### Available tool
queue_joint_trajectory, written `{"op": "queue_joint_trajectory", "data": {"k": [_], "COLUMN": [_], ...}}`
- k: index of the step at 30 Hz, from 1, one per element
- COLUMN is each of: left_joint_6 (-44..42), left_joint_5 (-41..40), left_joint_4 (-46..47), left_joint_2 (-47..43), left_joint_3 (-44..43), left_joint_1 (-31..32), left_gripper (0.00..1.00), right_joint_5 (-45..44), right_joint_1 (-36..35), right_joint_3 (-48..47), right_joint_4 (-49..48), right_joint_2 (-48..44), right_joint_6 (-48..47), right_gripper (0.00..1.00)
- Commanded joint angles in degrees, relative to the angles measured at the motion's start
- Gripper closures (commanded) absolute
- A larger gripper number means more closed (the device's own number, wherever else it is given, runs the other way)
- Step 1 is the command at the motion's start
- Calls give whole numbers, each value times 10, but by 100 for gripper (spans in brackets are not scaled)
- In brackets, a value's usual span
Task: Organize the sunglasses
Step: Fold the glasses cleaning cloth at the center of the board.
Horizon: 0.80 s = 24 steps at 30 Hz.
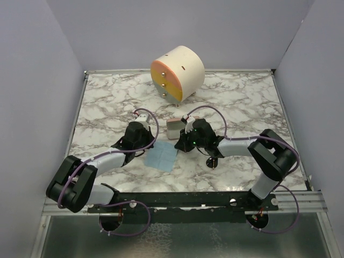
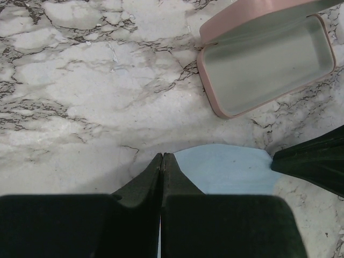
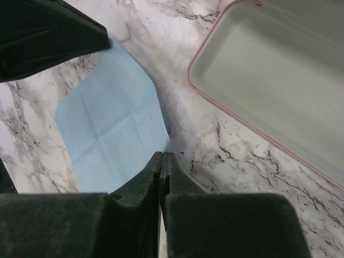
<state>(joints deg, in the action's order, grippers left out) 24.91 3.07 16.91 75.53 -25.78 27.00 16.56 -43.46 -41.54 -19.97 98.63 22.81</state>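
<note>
Plainly, from the left wrist, my left gripper (image 2: 162, 157) has its fingers pressed tip to tip with nothing visible between them, low over the marble table (image 2: 80, 80). Just beside the tips lies the light blue cloth (image 2: 226, 169), thin and limp. Beyond it the pink case (image 2: 215, 105) lies open, a hard oblong shell with rounded corners and a pale, matt lining, and it is empty.

From the right wrist, my right gripper (image 3: 161, 156) is likewise closed, its tips at the cloth's corner. Whether it pinches the fabric I cannot tell. Fold creases cross the cloth.

From above, a round drawer cabinet (image 1: 180, 72) stands at the table's far side. The sunglasses lie on the table by my right arm, so I judge reaching them comes first. I would then part my fingers, grip the thin frame rather than the lenses, and lower them flat into the lining.
</note>
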Motion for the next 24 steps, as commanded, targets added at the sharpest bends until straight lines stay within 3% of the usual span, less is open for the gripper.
{"op": "queue_joint_trajectory", "data": {"k": [1,11,24], "left_joint_6": [9,40,85], "left_joint_5": [-9,-34,-87], "left_joint_4": [-10,-47,-107], "left_joint_2": [-23,-112,-211], "left_joint_3": [4,16,35], "left_joint_1": [10,46,150], "left_gripper": [100,100,100], "right_joint_5": [-23,-30,-4], "right_joint_1": [-5,-5,-11], "right_joint_3": [16,44,95], "right_joint_4": [3,55,135], "right_joint_2": [-45,-160,-291], "right_joint_6": [-11,-37,-37], "right_gripper": [99,99,99]}}
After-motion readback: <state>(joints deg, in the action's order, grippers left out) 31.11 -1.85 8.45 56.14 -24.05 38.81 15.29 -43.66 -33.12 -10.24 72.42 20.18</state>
